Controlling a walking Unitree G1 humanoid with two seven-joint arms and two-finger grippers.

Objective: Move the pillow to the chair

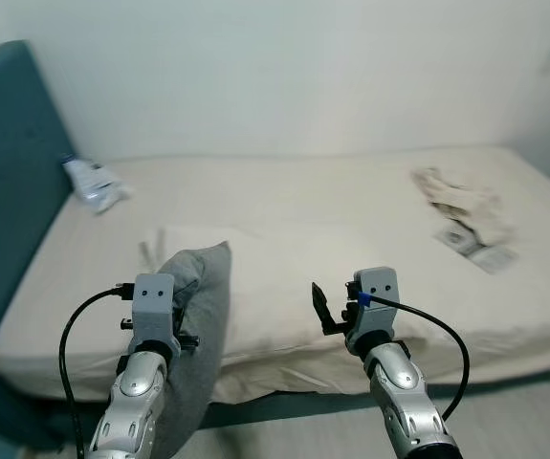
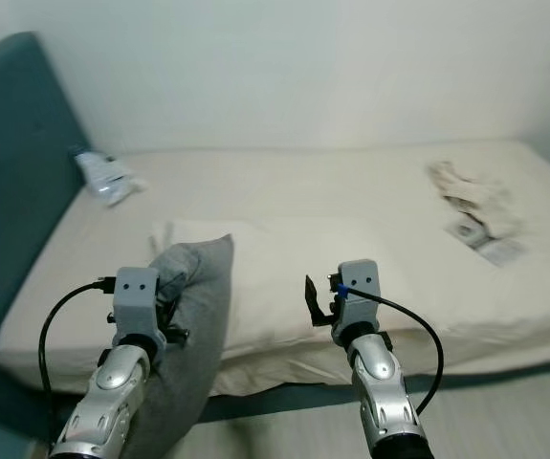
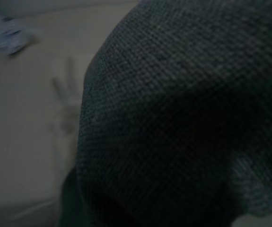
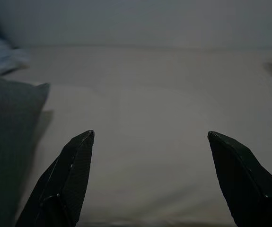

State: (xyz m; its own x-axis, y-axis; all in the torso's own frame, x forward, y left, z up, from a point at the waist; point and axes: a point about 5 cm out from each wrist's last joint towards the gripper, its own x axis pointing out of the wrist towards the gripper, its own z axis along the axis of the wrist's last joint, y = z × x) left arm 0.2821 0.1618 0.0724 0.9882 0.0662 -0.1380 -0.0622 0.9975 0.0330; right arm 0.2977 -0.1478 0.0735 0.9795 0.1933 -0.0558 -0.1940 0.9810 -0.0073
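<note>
We find the grey knitted fabric pillow hanging off the bed's near edge in our left gripper, right gripper spread wide and empty, so we advise lifting it clear before turning.

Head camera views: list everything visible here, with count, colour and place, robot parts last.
Pillow: one, grey, hanging over the bed's near edge at the left pincer.
Bed: one, cream sheet, along the white wall.
Headboard: one, teal, at the bed's left end.
Packet: one, white and blue, on the bed near the headboard.
Crumpled cloth: one, cream, on the bed's right side.
Left pincer: one, at the pillow, fingers hidden.
Right pincer: one, black fingers, open above the bed.
</note>
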